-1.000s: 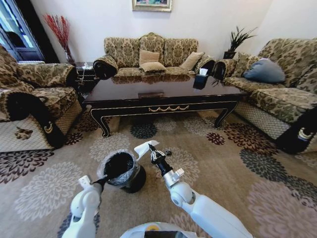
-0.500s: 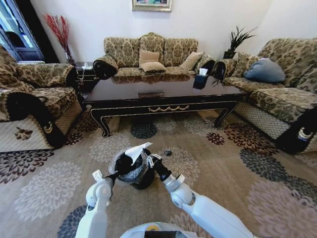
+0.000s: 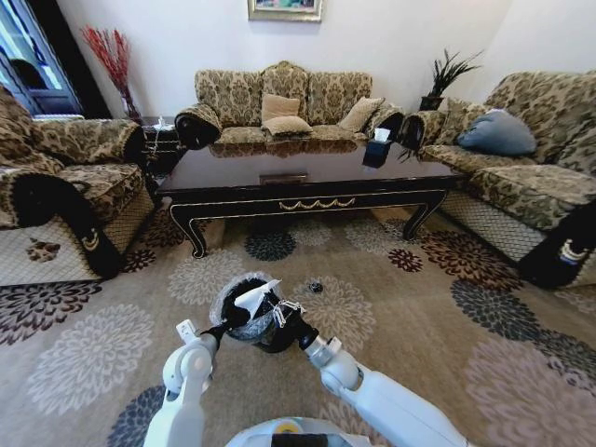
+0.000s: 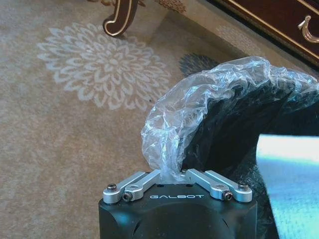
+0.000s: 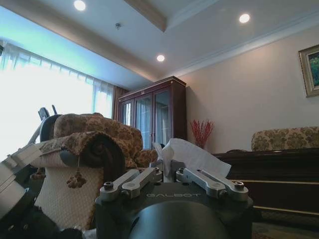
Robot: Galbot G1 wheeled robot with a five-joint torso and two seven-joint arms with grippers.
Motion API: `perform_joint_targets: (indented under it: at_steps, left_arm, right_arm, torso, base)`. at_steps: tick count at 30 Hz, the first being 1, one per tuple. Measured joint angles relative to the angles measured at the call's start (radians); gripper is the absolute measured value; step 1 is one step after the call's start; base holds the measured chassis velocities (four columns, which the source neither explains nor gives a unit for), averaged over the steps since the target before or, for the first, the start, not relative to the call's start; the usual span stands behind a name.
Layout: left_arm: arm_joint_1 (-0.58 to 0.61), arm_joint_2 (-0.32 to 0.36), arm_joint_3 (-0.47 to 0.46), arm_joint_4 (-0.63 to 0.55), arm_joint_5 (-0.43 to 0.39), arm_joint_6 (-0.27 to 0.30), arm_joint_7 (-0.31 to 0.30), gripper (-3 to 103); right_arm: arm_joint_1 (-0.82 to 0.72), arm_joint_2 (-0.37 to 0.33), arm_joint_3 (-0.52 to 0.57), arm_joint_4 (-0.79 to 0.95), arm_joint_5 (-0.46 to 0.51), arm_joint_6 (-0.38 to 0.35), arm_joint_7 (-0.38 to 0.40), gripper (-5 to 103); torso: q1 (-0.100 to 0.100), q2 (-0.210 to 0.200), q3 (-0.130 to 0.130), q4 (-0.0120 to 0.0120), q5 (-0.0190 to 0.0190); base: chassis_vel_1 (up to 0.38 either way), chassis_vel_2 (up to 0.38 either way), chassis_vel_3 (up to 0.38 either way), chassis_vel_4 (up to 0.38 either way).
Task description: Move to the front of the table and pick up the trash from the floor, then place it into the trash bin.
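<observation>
On the flowered carpet in front of the table (image 3: 307,182), the right gripper (image 3: 279,310) is clamped on the folded white paper sheet (image 3: 255,296), holding it over the mouth of the trash bin (image 3: 244,312). In the right wrist view the paper (image 5: 187,157) stands up between the closed-in fingers (image 5: 130,182). The left gripper (image 3: 222,329) pinches the bin's clear plastic liner (image 4: 199,107) at the rim, fingers drawn together on it. The bin's dark inside shows nothing else I can make out. A tiny dark bit (image 3: 316,287) lies on the carpet just beyond the bin. Since half a second ago, the paper has come lower and the right gripper sits closer against the bin.
</observation>
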Motion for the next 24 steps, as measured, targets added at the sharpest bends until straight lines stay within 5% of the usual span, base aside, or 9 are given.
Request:
perform_joint_targets:
  at_steps: [1,3,7,16,19,21,22,24]
  left_arm:
    - [0.004,0.004,-0.007,-0.008,-0.002,0.0,-0.002,2]
    - [0.007,0.007,-0.013,-0.013,-0.005,0.0,-0.003,2]
    - [0.015,0.01,-0.041,-0.032,-0.023,0.0,-0.012,2]
    - [0.039,-0.013,-0.045,-0.075,-0.039,0.0,-0.021,2]
    - [0.047,-0.016,-0.049,-0.08,-0.039,0.0,-0.021,2]
    - [0.049,-0.015,-0.052,-0.08,-0.039,0.0,-0.021,2]
    - [0.053,-0.013,-0.059,-0.079,-0.039,0.0,-0.021,2]
    - [0.054,-0.012,-0.063,-0.078,-0.039,0.0,-0.021,2]
  right_arm:
    - [-0.011,-0.007,0.005,0.005,-0.001,0.002,-0.018,15]
    - [-0.017,-0.012,0.011,0.007,-0.001,0.004,-0.034,15]
    - [-0.04,-0.029,0.036,-0.002,-0.001,0.025,-0.097,37]
    - [-0.043,-0.035,0.07,-0.032,-0.033,0.028,-0.101,63]
    - [-0.047,-0.034,0.081,-0.032,-0.038,0.03,-0.095,80]
    - [-0.047,-0.034,0.086,-0.029,-0.037,0.03,-0.091,80]
    - [-0.046,-0.034,0.098,-0.022,-0.033,0.03,-0.085,90]
    - [-0.044,-0.034,0.108,-0.019,-0.028,0.03,-0.083,90]
  torso:
    - [0.0,0.0,0.0,0.0,0.0]
    - [0.0,0.0,0.0,0.0,-0.0001]
    - [0.0,0.0,0.0,0.0,0.0]
    - [0.0,0.0,0.0,0.0,0.0]
    - [0.0,0.0,0.0,-0.0001,0.0001]
    - [0.0,0.0,0.0,-0.0001,0.0001]
    - [0.0,0.0,0.0,-0.0001,0.0001]
    - [0.0,0.0,0.0,0.0,0.0]
  base:
    - [0.0,0.0,0.0,0.0]
    - [0.0,0.0,0.0,0.0]
    - [0.0,0.0,0.0,0.0]
    - [0.0,0.0,0.0,0.0]
    - [0.0,0.0,0.0,0.0]
    - [0.0,0.0,0.0,0.0]
    - [0.0,0.0,0.0,0.0]
    - [0.0,0.0,0.0,0.0]
